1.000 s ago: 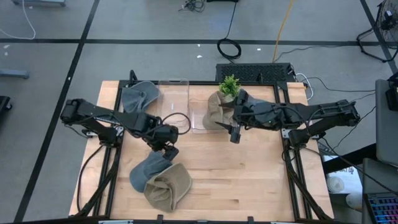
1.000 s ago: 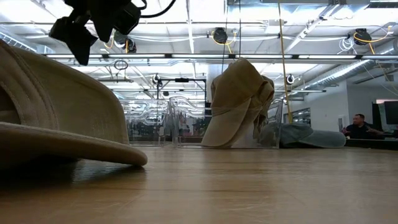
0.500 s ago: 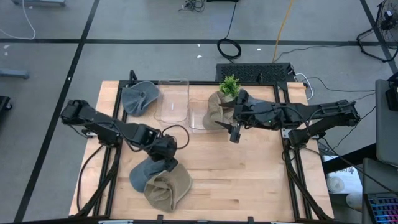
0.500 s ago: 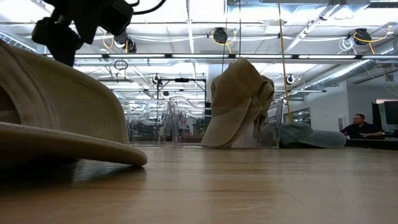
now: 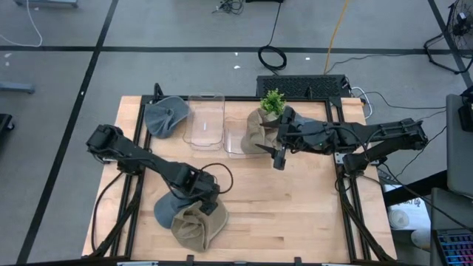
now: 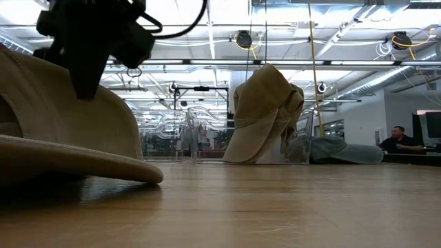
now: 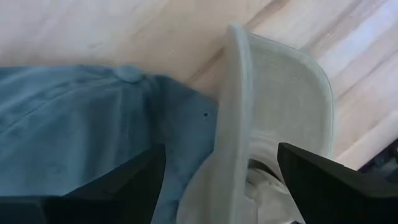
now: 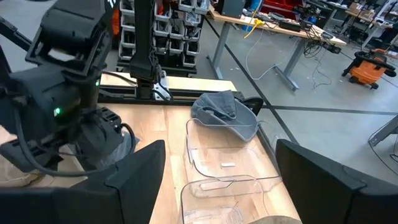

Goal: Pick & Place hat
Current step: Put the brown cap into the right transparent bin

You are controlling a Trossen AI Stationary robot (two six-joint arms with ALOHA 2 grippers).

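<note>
Left gripper (image 5: pixel 209 205) is hovering with its fingers spread wide, straddling the tan hat's (image 5: pixel 198 226) upturned brim at the near edge of the wooden table (image 5: pixel 295 214); nothing is being clamped between them. In the left wrist view the two dark fingers (image 7: pixel 106 186) are sitting on either side of the pale brim (image 7: pixel 233 118), with the blue hat (image 7: pixel 68 130) lying just beside it and partly under it. Seen from above, that blue hat (image 5: pixel 167 207) is touching the tan one, tucked against its far left side. Farther back, the right gripper (image 5: pixel 278 158) is waiting above the table's middle, fingers also spread and empty. Behind it a second tan hat (image 5: pixel 255 133) is sitting in a clear bin (image 5: pixel 206 120), with a small green plant (image 5: pixel 273 101) beside it. Another blue hat (image 5: pixel 165 116) is resting at the far left corner.
</note>
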